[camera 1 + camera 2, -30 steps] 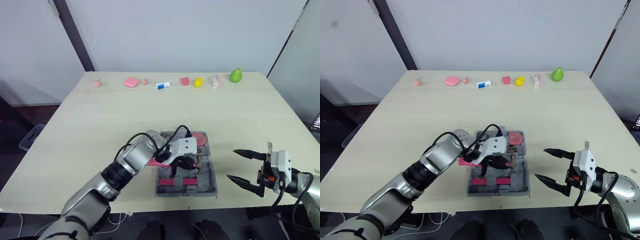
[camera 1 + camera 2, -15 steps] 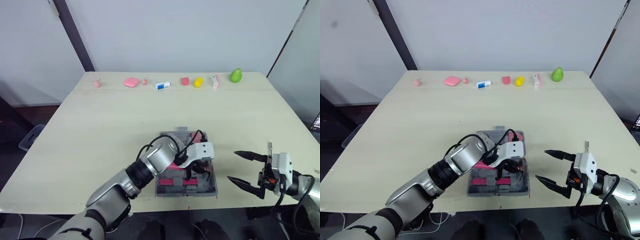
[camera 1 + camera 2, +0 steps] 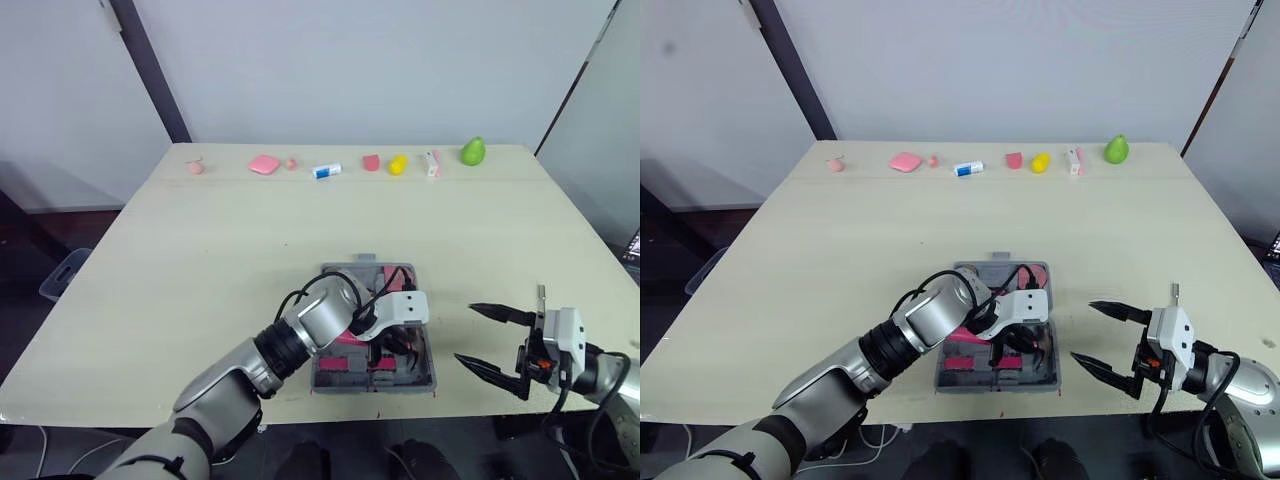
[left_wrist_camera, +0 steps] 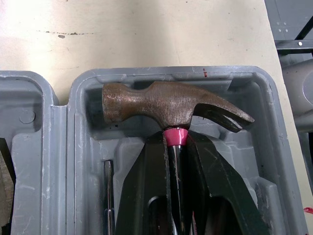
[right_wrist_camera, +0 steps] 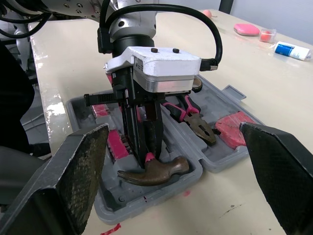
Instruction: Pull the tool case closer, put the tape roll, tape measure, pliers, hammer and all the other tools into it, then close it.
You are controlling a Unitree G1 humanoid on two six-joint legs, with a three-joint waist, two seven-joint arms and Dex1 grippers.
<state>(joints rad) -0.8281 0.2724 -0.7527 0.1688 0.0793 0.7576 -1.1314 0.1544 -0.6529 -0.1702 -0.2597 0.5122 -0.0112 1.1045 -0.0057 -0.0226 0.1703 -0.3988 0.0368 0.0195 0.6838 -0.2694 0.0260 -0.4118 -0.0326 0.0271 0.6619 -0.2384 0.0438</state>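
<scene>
Pale beige table (image 3: 200, 260), plain grey-white wall (image 3: 350, 60) behind, dark slanted post (image 3: 150, 70) at left, dark floor (image 3: 30, 290)

Bright even overhead light, soft faint shadow around the tool case (image 3: 420, 378), white glare patch along the table (image 5: 49, 108)

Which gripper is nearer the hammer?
Left. The left gripper holds the hammer by its neck in the tool case; the right gripper is open, apart, to its right.
</scene>
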